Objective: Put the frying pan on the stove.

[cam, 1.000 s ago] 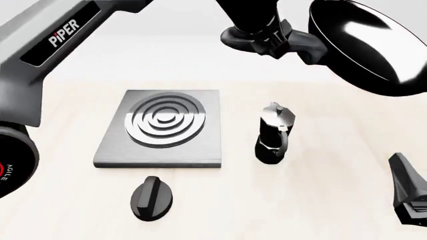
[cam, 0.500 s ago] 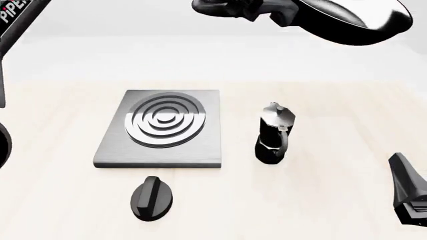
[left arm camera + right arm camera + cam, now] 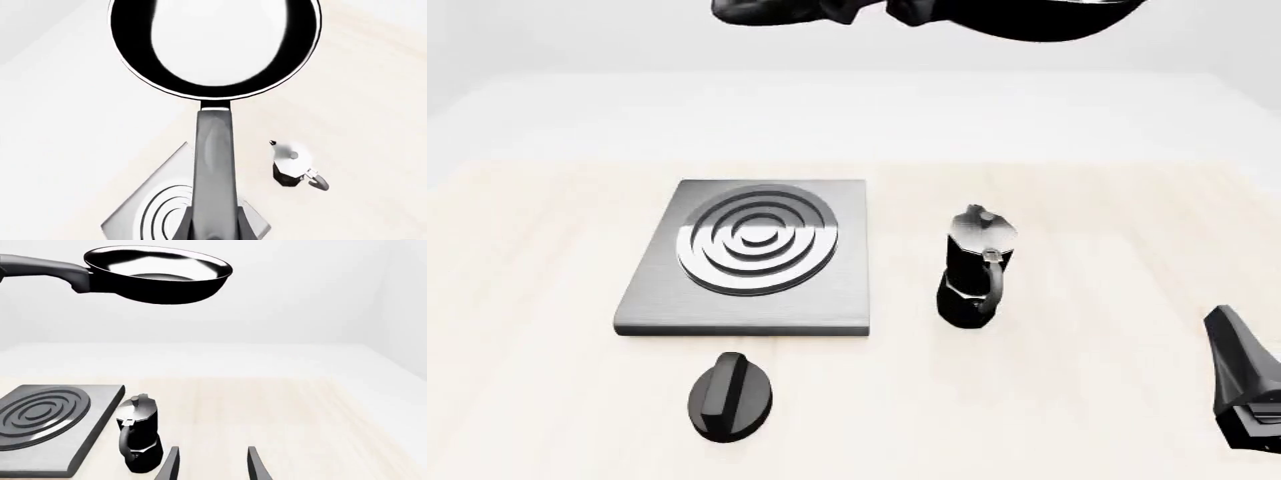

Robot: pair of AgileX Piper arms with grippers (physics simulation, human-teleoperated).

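Observation:
The frying pan (image 3: 157, 272), glossy black with a thin pale rim, hangs high in the air and roughly level. Its long grey handle (image 3: 215, 160) runs straight back into my left gripper (image 3: 213, 231), which is shut on the handle's end. In the front view only the pan's dark underside (image 3: 1014, 14) and the dark tip of my left gripper show, at the top edge. The stove (image 3: 747, 255), a grey square plate with silver rings, lies flat on the table far below the pan, with nothing on it. My right gripper (image 3: 213, 466) is open and holds nothing, low at the table's right side.
A small black-and-silver moka pot (image 3: 974, 270) stands upright just right of the stove. A black oval knob (image 3: 730, 397) lies in front of the stove. The right gripper's dark finger (image 3: 1241, 385) shows at the right edge.
The left arm has lifted the pan higher and carried it left, so it has almost left the top of the front view. The right gripper, stove, moka pot and knob have not moved.

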